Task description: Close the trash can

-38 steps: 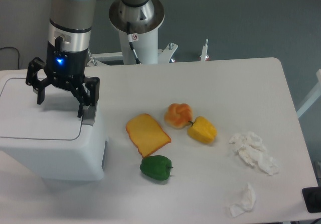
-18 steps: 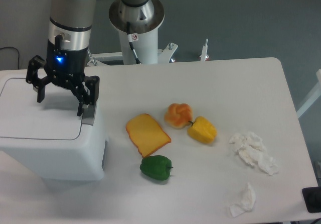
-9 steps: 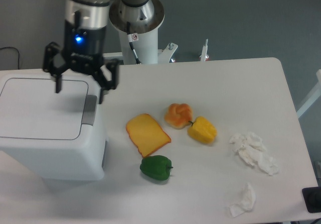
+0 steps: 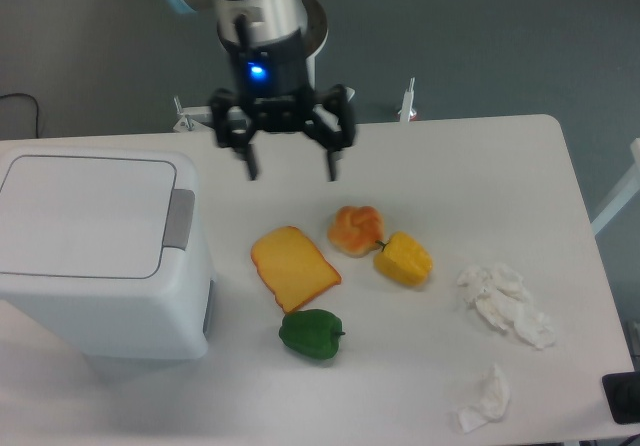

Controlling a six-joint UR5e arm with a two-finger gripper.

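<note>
White bin (image 4: 100, 256) at left looks shut, lid flat. The gripper (image 4: 290, 171), jaws spread and empty, should simply stay clear.

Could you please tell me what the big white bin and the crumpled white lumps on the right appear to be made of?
The boxy white lidded trash can looks like smooth, slightly glossy moulded plastic, judging by its rounded corners. The crumpled white wads appear to be soft matte tissue paper, irregularly creased.

White table (image 4: 480, 166) with rounded corners; grey-blue floor (image 4: 480, 36) behind.
</note>
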